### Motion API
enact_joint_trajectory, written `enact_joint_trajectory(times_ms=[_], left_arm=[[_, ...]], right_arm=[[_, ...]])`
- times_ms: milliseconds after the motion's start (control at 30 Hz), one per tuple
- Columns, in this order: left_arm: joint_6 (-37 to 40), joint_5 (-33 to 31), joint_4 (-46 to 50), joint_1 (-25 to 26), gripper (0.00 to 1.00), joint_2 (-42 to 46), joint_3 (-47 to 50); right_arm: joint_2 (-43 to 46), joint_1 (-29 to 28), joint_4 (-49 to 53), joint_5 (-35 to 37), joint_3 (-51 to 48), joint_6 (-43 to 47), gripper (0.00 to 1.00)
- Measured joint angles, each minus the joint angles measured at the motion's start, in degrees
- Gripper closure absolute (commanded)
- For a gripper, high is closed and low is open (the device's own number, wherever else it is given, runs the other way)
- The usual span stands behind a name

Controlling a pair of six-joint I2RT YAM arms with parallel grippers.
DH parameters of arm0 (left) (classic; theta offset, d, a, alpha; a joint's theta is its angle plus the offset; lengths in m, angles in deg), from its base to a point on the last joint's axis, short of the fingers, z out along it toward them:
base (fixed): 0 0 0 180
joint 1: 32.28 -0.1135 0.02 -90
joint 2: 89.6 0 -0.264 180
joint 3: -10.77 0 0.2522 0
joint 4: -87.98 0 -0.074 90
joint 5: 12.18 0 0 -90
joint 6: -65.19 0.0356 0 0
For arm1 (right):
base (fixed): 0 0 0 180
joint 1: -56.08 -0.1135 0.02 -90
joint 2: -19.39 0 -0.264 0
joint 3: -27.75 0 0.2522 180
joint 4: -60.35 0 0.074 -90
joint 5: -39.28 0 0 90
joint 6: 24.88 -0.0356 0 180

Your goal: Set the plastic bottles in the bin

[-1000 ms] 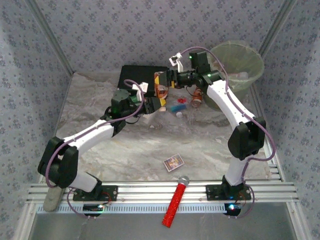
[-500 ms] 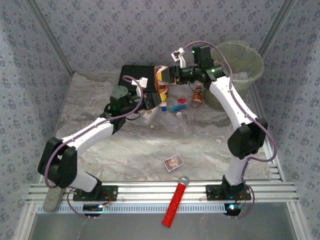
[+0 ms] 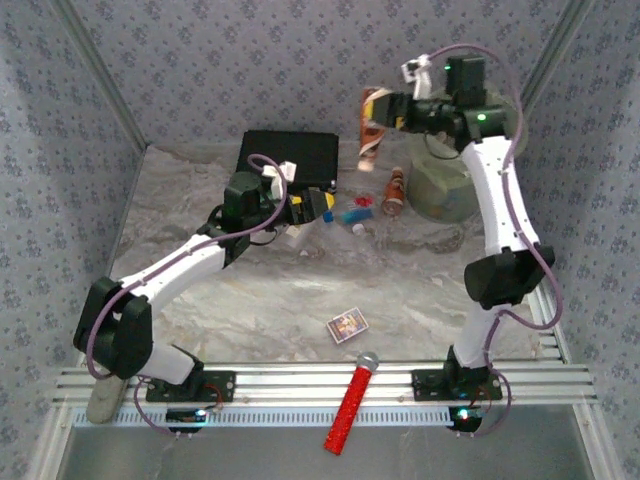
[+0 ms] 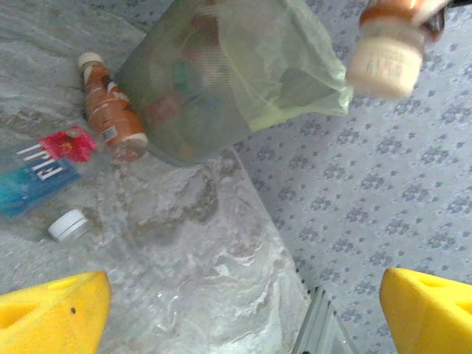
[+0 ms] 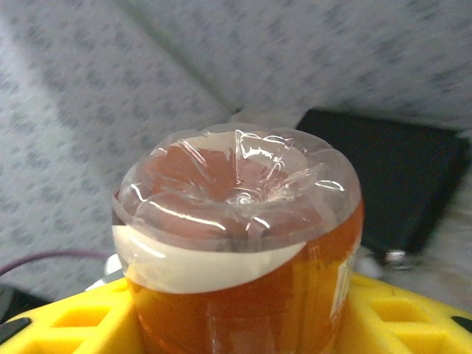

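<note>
- My right gripper (image 3: 388, 108) clamps an orange bottle (image 3: 373, 122), held high, with the bin (image 3: 440, 190) below and to its right.
- I'd carry it fully over the bin before letting go.
- My left gripper (image 3: 318, 205) stands open, with loose bottles (image 3: 396, 190) on the table just ahead of it.

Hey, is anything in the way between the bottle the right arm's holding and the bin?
Nothing visible. The orange-brown bottle hangs in the right gripper, up in the air beside the bin, with open space between them.
</note>
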Motion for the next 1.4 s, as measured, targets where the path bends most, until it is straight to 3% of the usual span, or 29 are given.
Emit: enact_joint_trajectory(times_ms=[300, 567, 800, 1400], left_arm=[[3.61, -4.09, 9.6, -2.91, 0.07, 3.1, -0.07], [4.48, -6.49, 14.21, -3.82, 0.07, 5.97, -0.04], [5.55, -10.27, 19.15, -6.49, 0.08, 9.31, 0.13], [10.21, -19.58, 34.23, -9.7, 0.11, 10.21, 0.81]], right_arm=[[0.42, 12.22, 5.01, 17.07, 8.66, 3.21, 0.51], [-3.89, 20.61, 5.25, 27.34, 15.15, 4.46, 0.52], [-10.32, 21.27, 8.11, 33.46, 19.5, 7.91, 0.52], [-19.37, 20.61, 18.43, 33.99, 18.29, 11.39, 0.55]])
